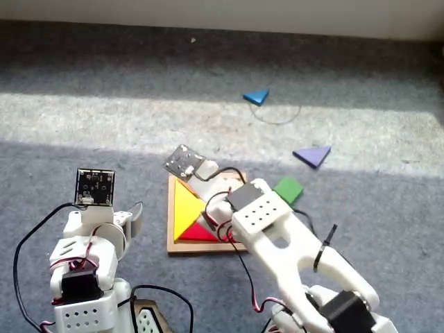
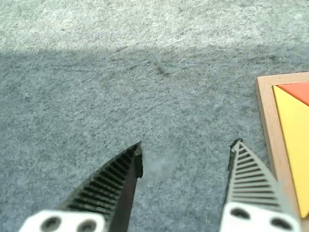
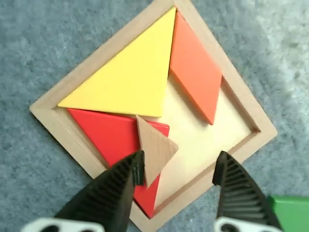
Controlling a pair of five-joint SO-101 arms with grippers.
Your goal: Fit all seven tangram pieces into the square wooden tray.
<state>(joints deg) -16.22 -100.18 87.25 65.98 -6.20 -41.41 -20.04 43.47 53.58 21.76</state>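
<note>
The square wooden tray [image 3: 48, 116] holds a large yellow triangle [image 3: 128, 77], an orange parallelogram [image 3: 193, 72] and a red triangle [image 3: 108, 135]. A small wood-coloured triangle [image 3: 155, 150] lies tilted, partly on the red piece and partly on the bare tray floor. My right gripper [image 3: 179, 164] hovers open over it, one finger beside its edge. In the high view the right arm [image 1: 260, 215] covers the right half of the tray [image 1: 171, 236]. My left gripper [image 2: 187, 150] is open over bare carpet, just left of the tray [image 2: 265, 121].
Loose on the grey carpet lie a green square [image 1: 288, 189] next to the tray's right side, a purple triangle [image 1: 312, 155] farther right, and a blue triangle [image 1: 257, 97] at the back. A thin cord loop [image 1: 277, 119] lies near the blue piece.
</note>
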